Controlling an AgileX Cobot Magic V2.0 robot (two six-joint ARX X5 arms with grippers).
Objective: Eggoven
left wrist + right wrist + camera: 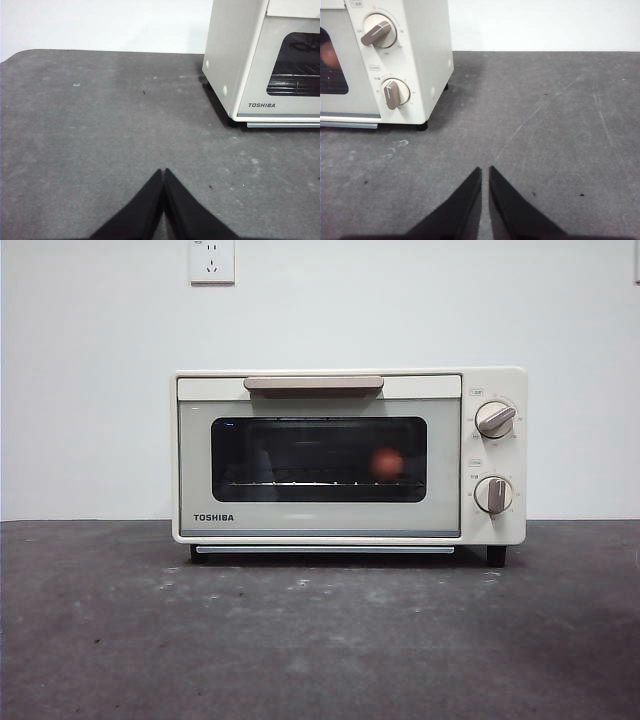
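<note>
The egg (387, 463) is sitting on the rack inside the closed toaster oven (320, 525), toward its knob side, though the dark glass is blurring it. The right gripper (485, 171), nearly closed and empty, is waiting nearer that side; the left gripper (163, 172), pressed together, is holding nothing

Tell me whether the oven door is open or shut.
Shut: the door sits flush with the oven, the egg behind its glass.

Toaster oven (320, 530) glossy cream, dark glass; table (320, 640) matt, rough.
</note>
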